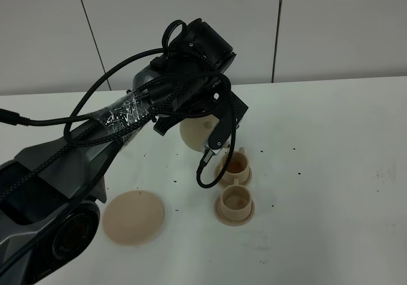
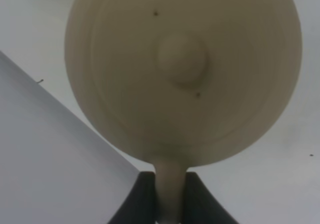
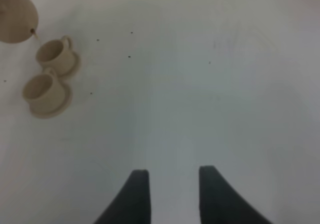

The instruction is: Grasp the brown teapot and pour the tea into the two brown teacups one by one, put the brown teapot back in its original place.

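The brown teapot (image 1: pixel 193 134) hangs tilted in the air, its spout above the farther of the two brown teacups (image 1: pixel 236 165), which shows brownish liquid inside. In the left wrist view my left gripper (image 2: pixel 169 186) is shut on the loop handle below the teapot's knobbed lid (image 2: pixel 182 59). The nearer teacup (image 1: pixel 234 200) stands on its small saucer just in front of the other. The large flat saucer (image 1: pixel 133 216) lies bare at the front left. My right gripper (image 3: pixel 172 176) is open over bare table, well away from the teapot (image 3: pixel 17 16) and both cups (image 3: pixel 54 55) (image 3: pixel 42 91).
A white table (image 1: pixel 331 145) carries scattered dark specks around the cups. My left arm, wrapped in black cables (image 1: pixel 127 116), reaches from the front left over the table's middle. A white panelled wall (image 1: pixel 318 24) stands behind.
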Controlling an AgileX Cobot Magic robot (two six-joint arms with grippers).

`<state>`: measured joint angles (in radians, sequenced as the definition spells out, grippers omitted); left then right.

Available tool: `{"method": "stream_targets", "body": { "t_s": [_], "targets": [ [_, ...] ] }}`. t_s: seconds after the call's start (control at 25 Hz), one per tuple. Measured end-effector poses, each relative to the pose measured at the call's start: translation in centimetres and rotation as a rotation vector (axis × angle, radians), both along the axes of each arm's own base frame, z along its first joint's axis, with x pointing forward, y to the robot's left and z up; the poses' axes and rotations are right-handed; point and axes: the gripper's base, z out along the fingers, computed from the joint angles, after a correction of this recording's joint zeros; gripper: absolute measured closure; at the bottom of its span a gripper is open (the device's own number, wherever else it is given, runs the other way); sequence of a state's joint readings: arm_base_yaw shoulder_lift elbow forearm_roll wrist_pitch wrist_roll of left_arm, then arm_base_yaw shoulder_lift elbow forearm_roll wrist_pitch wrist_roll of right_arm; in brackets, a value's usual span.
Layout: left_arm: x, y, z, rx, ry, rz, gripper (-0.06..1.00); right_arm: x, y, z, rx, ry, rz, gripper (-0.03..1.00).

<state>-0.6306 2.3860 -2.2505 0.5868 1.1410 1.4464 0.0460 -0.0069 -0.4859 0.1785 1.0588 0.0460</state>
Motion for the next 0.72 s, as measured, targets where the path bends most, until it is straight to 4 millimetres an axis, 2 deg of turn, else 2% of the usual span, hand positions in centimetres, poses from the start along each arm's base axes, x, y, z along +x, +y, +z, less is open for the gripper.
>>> {"method": "stream_targets", "body": {
  "t_s": [0.72],
  "targets": [
    [-0.24, -0.73, 0.37, -0.006, -0.019, -0.044, 0.78, 0.0, 0.0, 0.0, 0.0, 0.0, 0.0, 0.73]
  ]
}}
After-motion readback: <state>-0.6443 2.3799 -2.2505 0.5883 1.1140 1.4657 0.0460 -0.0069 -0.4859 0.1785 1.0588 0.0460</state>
